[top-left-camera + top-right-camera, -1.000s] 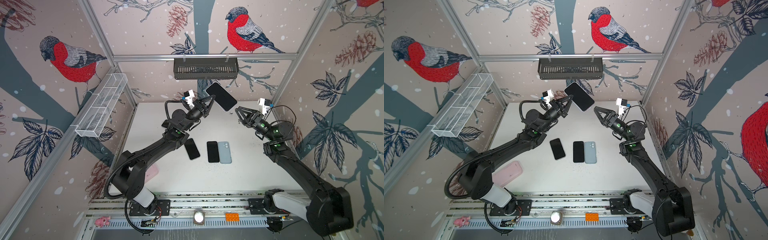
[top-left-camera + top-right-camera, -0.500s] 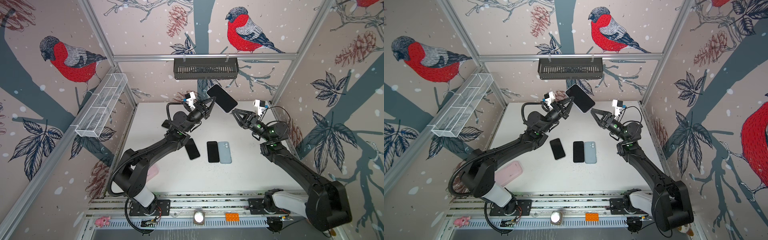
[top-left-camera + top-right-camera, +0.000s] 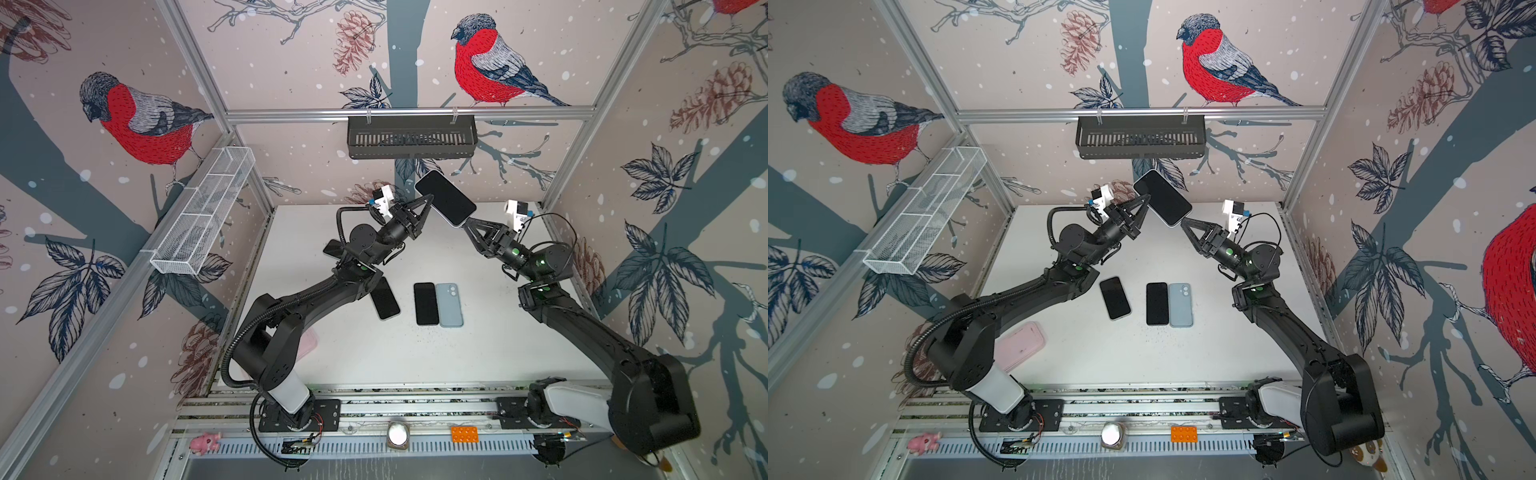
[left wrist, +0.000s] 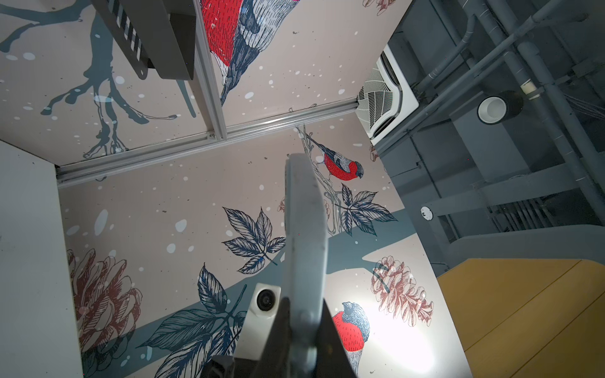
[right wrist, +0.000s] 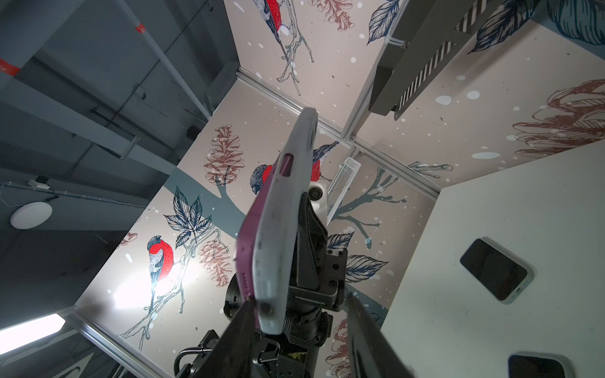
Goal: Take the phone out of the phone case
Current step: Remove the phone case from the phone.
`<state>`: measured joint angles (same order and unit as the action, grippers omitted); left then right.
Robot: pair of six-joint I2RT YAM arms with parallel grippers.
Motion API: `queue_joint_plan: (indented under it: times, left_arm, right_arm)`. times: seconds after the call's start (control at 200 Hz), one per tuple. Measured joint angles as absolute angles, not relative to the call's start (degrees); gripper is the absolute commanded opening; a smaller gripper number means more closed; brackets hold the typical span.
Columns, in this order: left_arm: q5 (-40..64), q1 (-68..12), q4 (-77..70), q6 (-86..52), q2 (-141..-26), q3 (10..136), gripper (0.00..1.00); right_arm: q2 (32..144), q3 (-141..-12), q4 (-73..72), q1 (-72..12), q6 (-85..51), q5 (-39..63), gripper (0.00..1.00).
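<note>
The phone [image 3: 444,203] [image 3: 1163,203] hangs in the air above the back of the table, dark screen up, inside a pale grey phone case [image 4: 304,229] [image 5: 281,245]. My left gripper [image 3: 430,200] [image 3: 1147,200] [image 4: 304,311] is shut on the case's edge. In the right wrist view the phone's magenta side [image 5: 248,248] shows along the case. My right gripper [image 3: 467,222] [image 3: 1185,222] [image 5: 299,301] is open around the lower corner. One of its fingers [image 5: 242,324] touches the magenta edge, and the other stands well apart.
Two black-screened phones [image 3: 385,303] [image 3: 426,303] and a pale blue one [image 3: 449,304] lie mid-table. A pink case [image 3: 1021,345] lies near the left arm's base. A black basket [image 3: 411,137] hangs on the back wall just above the raised phone, a white wire basket [image 3: 203,212] on the left wall.
The right gripper has moved left and slightly down to the phone's lower corner, and its jaws have narrowed. The left gripper kept its hold and shifted the phone slightly.
</note>
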<state>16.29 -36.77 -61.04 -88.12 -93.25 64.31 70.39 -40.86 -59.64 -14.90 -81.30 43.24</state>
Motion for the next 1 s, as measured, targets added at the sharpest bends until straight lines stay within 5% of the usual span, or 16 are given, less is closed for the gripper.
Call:
queue_joint_plan:
  times: [0.645,1.001]
  left_arm:
    - [18.9,-37.0,-57.6,-85.2,-93.6,65.6,0.00]
    - [22.5,-37.0,-54.5,-83.5,-95.4,67.6,0.00]
  right_arm:
    - [73.4,-41.8,-59.8,-10.7,-82.8,44.2,0.37]
    - [74.2,-42.2,-59.9,-10.2,-83.8,47.2,0.14]
